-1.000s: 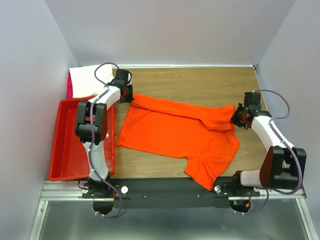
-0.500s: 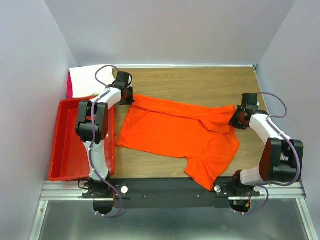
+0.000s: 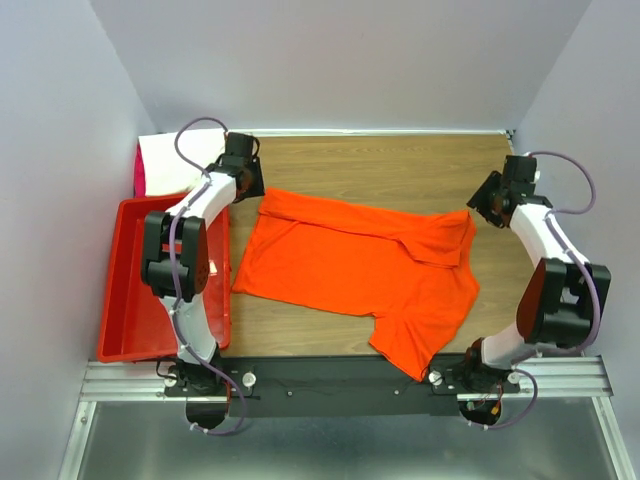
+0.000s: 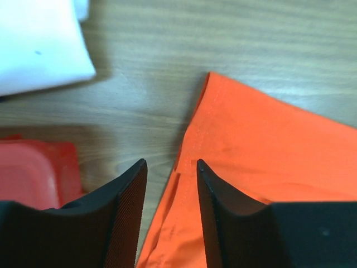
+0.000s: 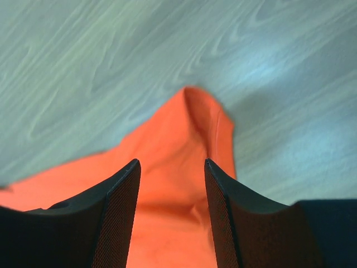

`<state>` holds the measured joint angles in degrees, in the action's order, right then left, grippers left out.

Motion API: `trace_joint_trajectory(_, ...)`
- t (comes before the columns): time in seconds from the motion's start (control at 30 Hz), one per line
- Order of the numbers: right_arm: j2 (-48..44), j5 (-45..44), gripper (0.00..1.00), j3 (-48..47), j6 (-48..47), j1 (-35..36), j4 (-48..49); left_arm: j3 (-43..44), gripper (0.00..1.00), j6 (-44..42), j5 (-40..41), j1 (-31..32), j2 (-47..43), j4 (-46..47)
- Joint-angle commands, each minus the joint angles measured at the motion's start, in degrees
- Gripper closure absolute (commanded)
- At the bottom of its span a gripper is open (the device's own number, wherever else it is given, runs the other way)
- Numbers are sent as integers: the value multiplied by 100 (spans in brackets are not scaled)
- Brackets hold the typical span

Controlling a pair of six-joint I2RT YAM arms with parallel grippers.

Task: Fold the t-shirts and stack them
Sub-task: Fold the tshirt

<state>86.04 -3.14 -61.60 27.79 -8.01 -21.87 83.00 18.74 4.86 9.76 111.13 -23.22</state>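
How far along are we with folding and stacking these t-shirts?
Done: the white t-shirt looks folded at the far-left corner of the table, and the orange t-shirt has its far edge turned over once. In hand: nothing; the left pincer and right pincer stand open over its far corners. Left: the remaining folds, then stacking it on the white one.

Free room, as we log it: bare worktop [image 3: 400,165] behind the orange t-shirt [image 3: 350,265], plus a strip along its right edge. Obstacles: red bin [image 3: 125,300] at left, white t-shirt [image 3: 170,160] in the far-left corner, walls [image 3: 340,60] on three sides.
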Motion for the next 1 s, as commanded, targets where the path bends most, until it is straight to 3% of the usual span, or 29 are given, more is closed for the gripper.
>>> trace_joint_trajectory(0.0, 579, 444, 44, -264, 68, -359, 340, 58, 50, 7, 331, 87, -513, -33)
trace_joint_trajectory(0.13, 914, 1147, 46, -142, 182, -640, 858, 190, 52, -125, 51, 324, -479, 55)
trace_joint_trajectory(0.23, 1151, 1806, 46, 52, 288, -798, 1333, 479, 62, -213, -20, 579, -154, 37)
trace_joint_trajectory(0.47, 1582, 2308, 48, 184, 306, -1062, 1940, 954, 79, -37, -73, 624, 786, 212)
trace_joint_trajectory(0.8, 2056, 2748, 51, 298, 358, -1133, 2388, 1043, 80, 59, -47, 580, 1359, 151)
trace_joint_trajectory(0.97, 2241, 3012, 59, 298, 499, -1141, 2679, 972, 81, 77, -73, 545, 1394, 151)
